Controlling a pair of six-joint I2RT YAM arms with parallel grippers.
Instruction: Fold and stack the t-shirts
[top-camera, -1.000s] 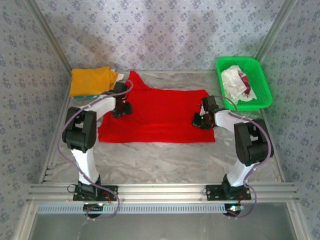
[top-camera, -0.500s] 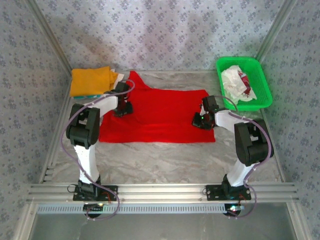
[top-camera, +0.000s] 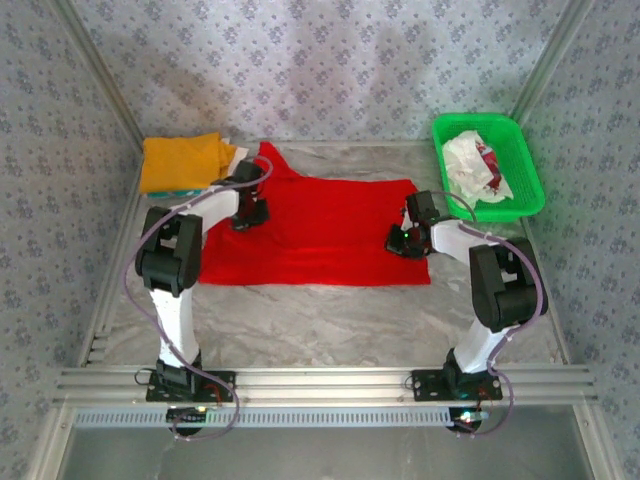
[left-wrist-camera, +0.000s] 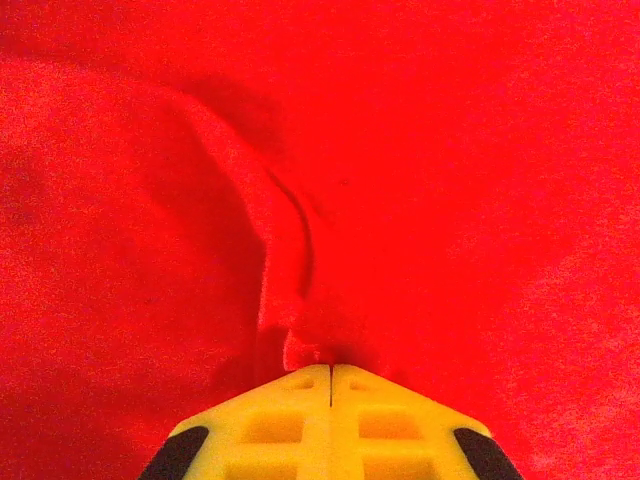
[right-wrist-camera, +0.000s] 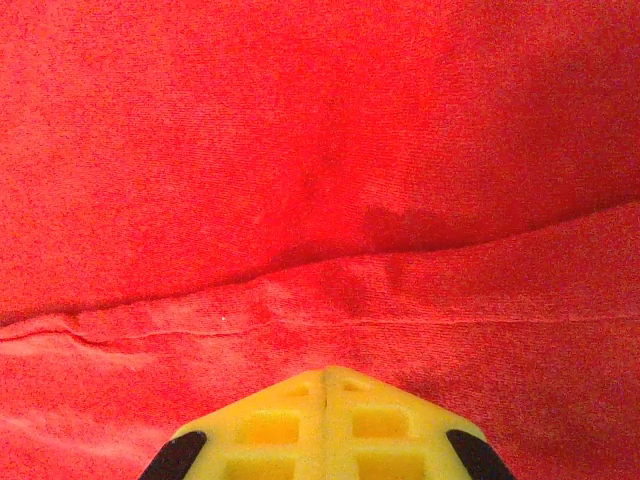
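Red t-shirt (top-camera: 320, 230): plain bright red knit, spread flat and roughly rectangular on the middle of the table, with one sleeve poking out at the far left corner.
Table (top-camera: 320, 320): grey marbled surface, bare along the near side of the shirt.
Left gripper (top-camera: 250, 213): down on the shirt's far left part, just beside the sleeve.
Left fingers (left-wrist-camera: 280, 430): yellow moulded plastic with square recesses, pressed together along a thin seam. A raised ridge of red cloth runs up to the tips and a small tuft sits nipped at the seam, so this tool has a pinch of the shirt.
Cloth at left tips: puckered, with a curved shadowed crease; smooth further out.
Right gripper (top-camera: 405, 243): down on the shirt's right edge, near the near right corner.
Right fingers (right-wrist-camera: 390, 435): the same yellow pads, closed flush with no gap and tips on the fabric. Whether any cloth is caught between them, I cannot tell.
Cloth at right tips: fine ribbed weave, with a folded edge crossing the view just beyond the tips.
Orange-yellow t-shirt (top-camera: 180, 160): folded into a rough square at the far left corner, with slivers of teal and white cloth showing at its edges.
Green mesh basket (top-camera: 522, 160): rectangular plastic, at the far right corner, well apart from the red shirt.
White t-shirt with red marks (top-camera: 465, 165): crumpled inside the basket.
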